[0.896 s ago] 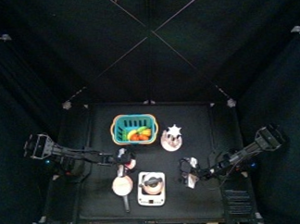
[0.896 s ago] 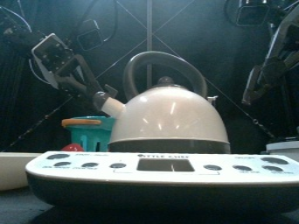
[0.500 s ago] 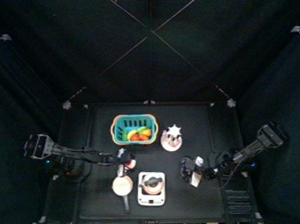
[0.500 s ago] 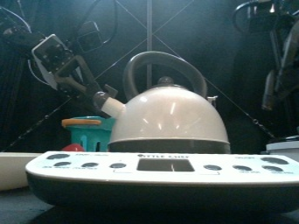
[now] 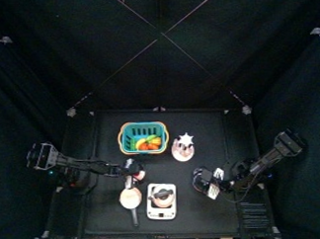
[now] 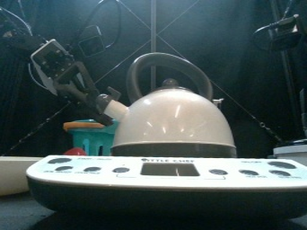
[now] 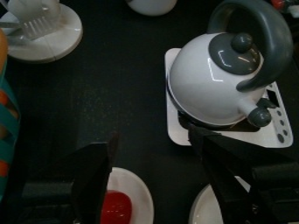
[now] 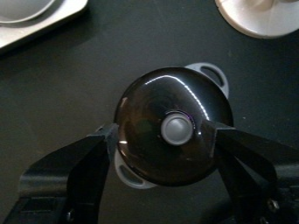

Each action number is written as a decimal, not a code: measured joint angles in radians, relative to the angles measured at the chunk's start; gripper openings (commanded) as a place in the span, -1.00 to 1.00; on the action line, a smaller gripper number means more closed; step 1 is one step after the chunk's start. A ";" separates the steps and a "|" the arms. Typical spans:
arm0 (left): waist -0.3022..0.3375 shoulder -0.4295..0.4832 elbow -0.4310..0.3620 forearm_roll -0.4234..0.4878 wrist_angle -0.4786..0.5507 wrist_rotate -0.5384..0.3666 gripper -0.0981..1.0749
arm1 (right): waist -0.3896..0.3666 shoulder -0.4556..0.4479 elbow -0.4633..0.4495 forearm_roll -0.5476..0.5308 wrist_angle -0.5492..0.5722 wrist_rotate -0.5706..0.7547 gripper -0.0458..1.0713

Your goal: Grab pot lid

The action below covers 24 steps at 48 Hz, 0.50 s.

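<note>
The pot lid [image 8: 176,122] is dark and glossy with a grey knob; grey pot handles stick out from under it on two sides. In the top view the lid [image 5: 202,176] lies right of the kettle. My right gripper [image 8: 173,144] hangs open right above the lid, one jaw on each side, touching nothing; it also shows in the top view [image 5: 214,181]. My left gripper [image 7: 152,162] is open and empty, left of the kettle, and shows in the top view [image 5: 131,170].
A white kettle [image 6: 180,121] with a grey handle stands on a white hot plate [image 6: 156,175] at the table's front. A green basket [image 5: 144,139] sits at the back. A white utensil holder with a round base stands behind the lid. A small plate [image 7: 140,188] holds something red.
In the front view my right arm has moved right, almost out of the picture. In the top view it has shifted slightly over the lid. My left arm has barely moved.
</note>
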<state>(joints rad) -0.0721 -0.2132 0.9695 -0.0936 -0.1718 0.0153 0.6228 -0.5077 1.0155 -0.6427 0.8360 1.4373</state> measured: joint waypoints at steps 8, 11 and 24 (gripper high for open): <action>0.000 0.003 0.000 0.000 0.000 0.000 0.83 | -0.002 0.000 0.015 0.002 0.003 0.000 0.94; 0.000 0.003 0.000 0.000 0.000 0.000 0.83 | -0.002 0.000 0.023 0.003 0.003 0.000 0.93; 0.000 0.003 0.000 0.000 0.000 -0.002 0.83 | -0.014 0.000 0.038 -0.006 -0.012 -0.002 0.74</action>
<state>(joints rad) -0.0721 -0.2102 0.9695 -0.0936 -0.1718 0.0138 0.6090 -0.5077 1.0538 -0.6489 0.8237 1.4358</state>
